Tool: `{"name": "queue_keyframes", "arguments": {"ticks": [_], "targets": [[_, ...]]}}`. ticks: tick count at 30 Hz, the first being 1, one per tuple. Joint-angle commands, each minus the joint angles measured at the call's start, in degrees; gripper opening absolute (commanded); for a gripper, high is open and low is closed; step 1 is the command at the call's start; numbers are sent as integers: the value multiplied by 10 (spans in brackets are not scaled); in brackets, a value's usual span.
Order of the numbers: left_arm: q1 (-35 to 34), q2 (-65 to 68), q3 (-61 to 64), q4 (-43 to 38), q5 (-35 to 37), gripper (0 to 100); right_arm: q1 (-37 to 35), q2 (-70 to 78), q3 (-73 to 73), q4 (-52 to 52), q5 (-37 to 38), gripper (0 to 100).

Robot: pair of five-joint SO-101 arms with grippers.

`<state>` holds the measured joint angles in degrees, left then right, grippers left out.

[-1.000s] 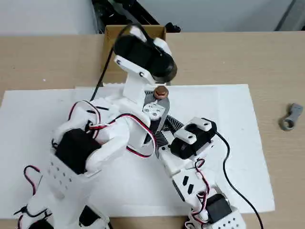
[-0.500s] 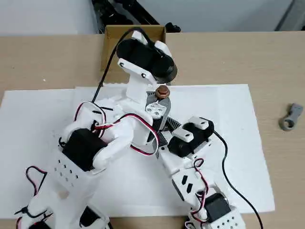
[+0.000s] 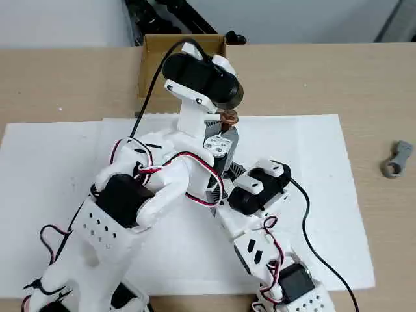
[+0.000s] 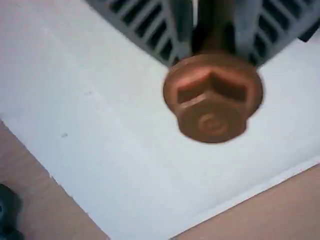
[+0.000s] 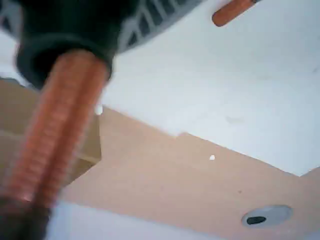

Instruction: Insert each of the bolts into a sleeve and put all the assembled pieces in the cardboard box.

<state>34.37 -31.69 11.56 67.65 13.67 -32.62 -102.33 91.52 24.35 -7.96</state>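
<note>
Jaws of left gripper: pressing together on the shank of a copper-coloured hexagon-headed metal bolt, with the grey ribbed faces bearing on either side just behind the head.
Bolt position: sitting in the left gripper with its head facing up toward the high camera, over the far edge of the flat white foam sheet. Lying near the open brown cardboard box but not inside it.
Left arm: stretching from the near left corner across the sheet, with its black wrist camera overlapping the near side of the box in the high view.
Right gripper: lying low over the middle of the sheet, just beside and partly beneath the left arm's wrist. Grip state not determinable.
Threaded copper shank: running, blurred, out of a dark round part in the right wrist view. Not determinable what the dark part is, nor whether this is the same bolt.
Second copper piece: seen against the white sheet, cut off by the frame edge.
Box position: standing on the light wooden table at the far edge of the sheet. Interior mostly hidden behind the left arm.
Small grey wrench-shaped piece: lying on the bare table beyond the sheet's right-hand edge, well apart from both grippers.
</note>
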Motion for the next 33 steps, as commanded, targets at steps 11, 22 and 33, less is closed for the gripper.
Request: {"name": "queue_keyframes", "arguments": {"ticks": [11,22,33], "targets": [[0,-3,2,-45,2,5,7,-4,-14,-15,-6,2],[0,-5,2,54,-6,5,7,-5,-15,-15,-6,2],[-1,-7,-2,95,-41,47,7,-1,-31,-16,-6,2]]}}
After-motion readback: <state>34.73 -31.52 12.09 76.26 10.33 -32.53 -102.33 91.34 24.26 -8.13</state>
